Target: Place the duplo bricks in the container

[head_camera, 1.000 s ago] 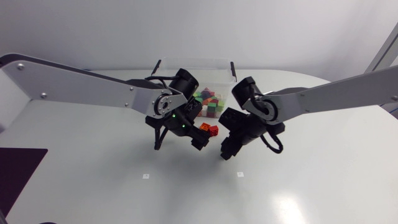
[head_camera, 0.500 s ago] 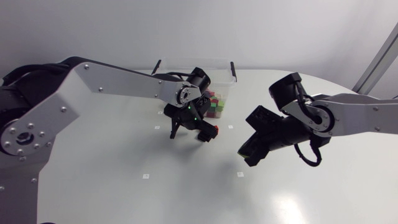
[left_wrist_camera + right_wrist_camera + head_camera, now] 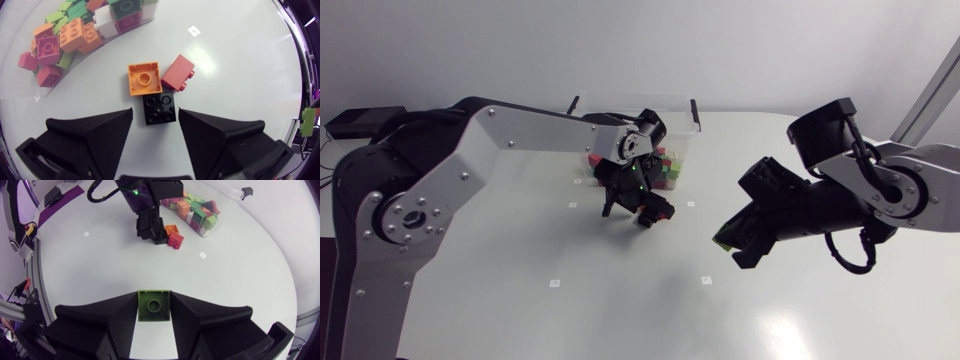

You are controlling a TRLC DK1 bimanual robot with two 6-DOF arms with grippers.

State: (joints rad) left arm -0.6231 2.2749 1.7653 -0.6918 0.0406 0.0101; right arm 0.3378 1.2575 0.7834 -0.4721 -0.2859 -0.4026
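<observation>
In the left wrist view a black brick point(image 3: 159, 108) lies on the table between the fingers of my left gripper point(image 3: 156, 114), which is open, with a thin gap on one side. An orange brick point(image 3: 145, 78) and a red brick point(image 3: 177, 73) touch it just ahead. Beyond them stands the clear container point(image 3: 75, 62), holding several coloured bricks. From above, the left gripper point(image 3: 642, 206) hangs in front of the container point(image 3: 635, 99), the red brick point(image 3: 666, 210) beside it. My right gripper point(image 3: 154, 311) is shut on a green brick point(image 3: 154, 306), over the table's right half point(image 3: 735, 245).
Small white square markers point(image 3: 554, 283) dot the tabletop. In the right wrist view the left gripper point(image 3: 150, 230) stands over the orange brick point(image 3: 171, 229) and red brick point(image 3: 176, 240), near the container point(image 3: 202, 215). Bare table lies between the two arms.
My right arm has drawn back to the right with the green brick. The left gripper's fingers have narrowed around the black brick, and its arm has shifted slightly toward the container.
</observation>
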